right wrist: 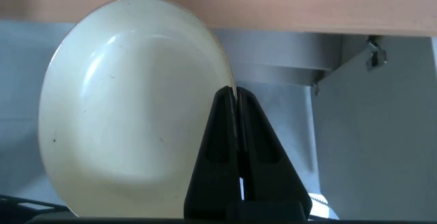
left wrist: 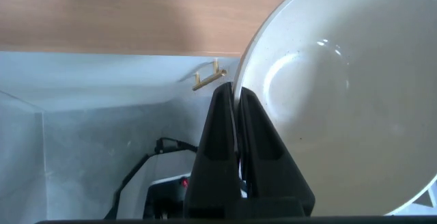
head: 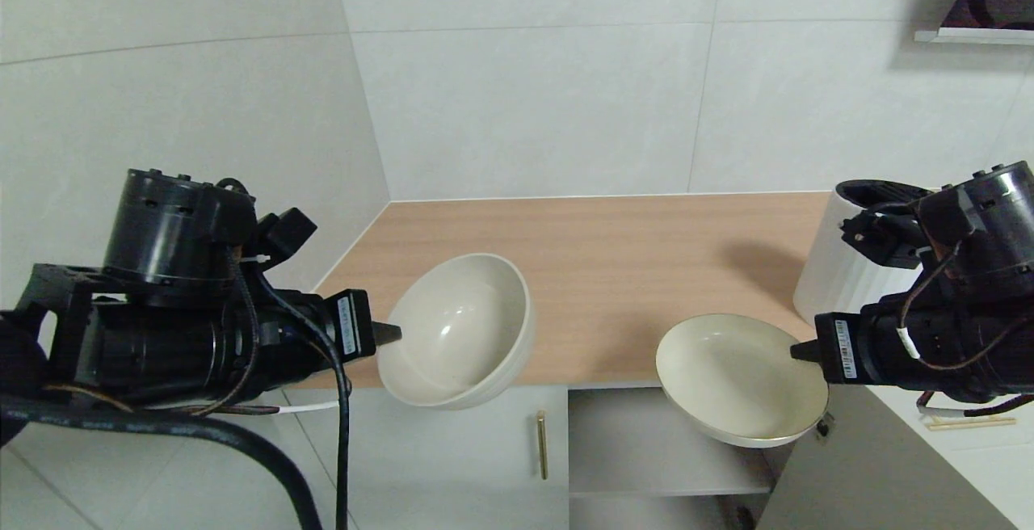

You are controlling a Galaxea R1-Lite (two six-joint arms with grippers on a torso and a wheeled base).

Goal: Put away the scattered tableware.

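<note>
My left gripper [head: 391, 334] is shut on the rim of a deep cream bowl [head: 457, 331], held in the air over the front left edge of the wooden counter [head: 598, 263]. In the left wrist view the gripper [left wrist: 236, 104] pinches the bowl [left wrist: 341, 94] by its rim. My right gripper [head: 800, 351] is shut on the rim of a shallow cream plate [head: 739, 377], held in front of the counter above the open cabinet [head: 654, 449]. The right wrist view shows the gripper [right wrist: 234, 101] clamped on the plate [right wrist: 130, 108].
A white ribbed container [head: 840, 263] stands on the counter at the right. Below the counter, a shut door with a gold handle [head: 542, 444] adjoins the open cabinet with a shelf. Tiled walls bound the left and back. A pale worktop [head: 969, 441] extends at the right.
</note>
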